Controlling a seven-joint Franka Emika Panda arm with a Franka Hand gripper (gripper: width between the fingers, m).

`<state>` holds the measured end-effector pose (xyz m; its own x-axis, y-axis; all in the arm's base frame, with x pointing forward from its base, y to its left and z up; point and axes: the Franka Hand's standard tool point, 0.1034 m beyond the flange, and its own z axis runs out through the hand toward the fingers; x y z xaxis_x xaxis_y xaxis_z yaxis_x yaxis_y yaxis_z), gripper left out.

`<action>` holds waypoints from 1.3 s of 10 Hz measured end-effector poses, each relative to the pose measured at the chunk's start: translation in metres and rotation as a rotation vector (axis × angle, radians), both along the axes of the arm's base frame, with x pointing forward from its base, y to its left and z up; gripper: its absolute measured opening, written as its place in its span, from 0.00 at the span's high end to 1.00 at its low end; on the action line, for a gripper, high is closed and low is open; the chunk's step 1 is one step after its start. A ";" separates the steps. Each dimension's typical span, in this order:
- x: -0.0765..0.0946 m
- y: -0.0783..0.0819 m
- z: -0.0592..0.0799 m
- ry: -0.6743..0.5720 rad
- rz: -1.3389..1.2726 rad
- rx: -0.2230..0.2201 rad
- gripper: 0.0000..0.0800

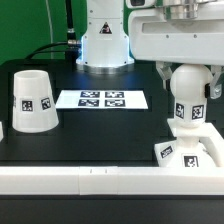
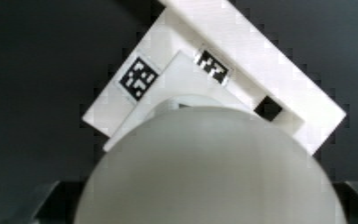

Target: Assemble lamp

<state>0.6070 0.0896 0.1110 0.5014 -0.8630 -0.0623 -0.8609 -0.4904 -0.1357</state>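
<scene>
My gripper is at the exterior view's right, shut on the round head of the white bulb. The bulb stands upright with its lower end at the middle of the square stepped base. I cannot tell whether it is seated in the base. In the wrist view the bulb's head fills the lower middle of the frame, with the tagged base under it. My dark fingers show only at the bulb's two sides. The tapered shade stands mouth down on the table at the exterior view's left.
The marker board lies flat in the middle of the black table. A white border wall runs along the front edge, right beside the base. The arm's white pedestal stands at the back.
</scene>
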 end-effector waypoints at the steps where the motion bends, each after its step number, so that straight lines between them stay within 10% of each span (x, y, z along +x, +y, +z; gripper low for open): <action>1: 0.000 -0.001 0.000 0.001 -0.013 0.005 0.28; 13: 0.002 0.004 0.004 -0.084 0.802 -0.078 0.13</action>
